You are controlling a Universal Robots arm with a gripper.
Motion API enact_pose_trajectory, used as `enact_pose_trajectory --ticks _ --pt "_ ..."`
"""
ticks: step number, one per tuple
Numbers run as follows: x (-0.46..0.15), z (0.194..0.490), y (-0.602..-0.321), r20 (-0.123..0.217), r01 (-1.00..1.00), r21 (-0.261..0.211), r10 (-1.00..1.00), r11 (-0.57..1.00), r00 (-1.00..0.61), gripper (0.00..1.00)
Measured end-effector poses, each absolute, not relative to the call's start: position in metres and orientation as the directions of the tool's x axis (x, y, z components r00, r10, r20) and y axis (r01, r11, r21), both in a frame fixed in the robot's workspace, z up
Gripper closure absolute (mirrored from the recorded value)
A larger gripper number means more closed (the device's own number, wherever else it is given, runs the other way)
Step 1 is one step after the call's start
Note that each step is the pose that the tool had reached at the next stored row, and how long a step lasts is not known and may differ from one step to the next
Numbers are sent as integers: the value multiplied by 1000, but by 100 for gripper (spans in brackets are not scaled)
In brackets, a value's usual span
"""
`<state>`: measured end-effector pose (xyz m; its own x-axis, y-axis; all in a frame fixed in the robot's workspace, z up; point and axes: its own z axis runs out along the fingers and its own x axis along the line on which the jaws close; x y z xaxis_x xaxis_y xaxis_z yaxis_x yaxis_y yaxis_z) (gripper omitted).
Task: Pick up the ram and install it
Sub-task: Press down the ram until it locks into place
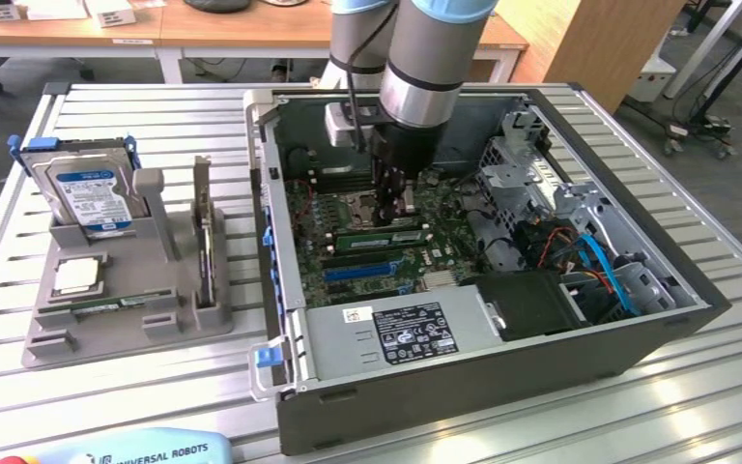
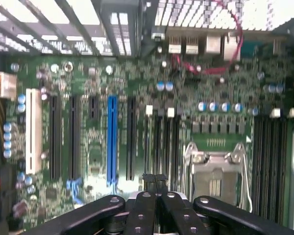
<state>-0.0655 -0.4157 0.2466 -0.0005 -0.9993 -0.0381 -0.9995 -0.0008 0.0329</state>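
The gripper [image 1: 394,215], fingers closed, is inside the case [image 1: 474,387]. The ram [image 1: 378,234] lies seated just beside it, long axis across the board [image 2: 137,88], case on a slatted table [image 1: 88,387].

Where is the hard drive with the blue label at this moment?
In the exterior view, the hard drive stands in the grey holder on that view's left, outside the computer case, beside the square silver chip.

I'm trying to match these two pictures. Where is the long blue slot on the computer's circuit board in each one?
Exterior view: the blue slot lies on the board inside the open case, between the gripper and the silver power supply.
Wrist view: the blue slot runs among black slots.
Shared landmark: the gripper.
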Motion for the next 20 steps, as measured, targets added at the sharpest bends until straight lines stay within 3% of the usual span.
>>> enact_pose_trajectory --ticks 20 --pt "-80 246 -416 -38 -999 33 -999 -1 -1 90"
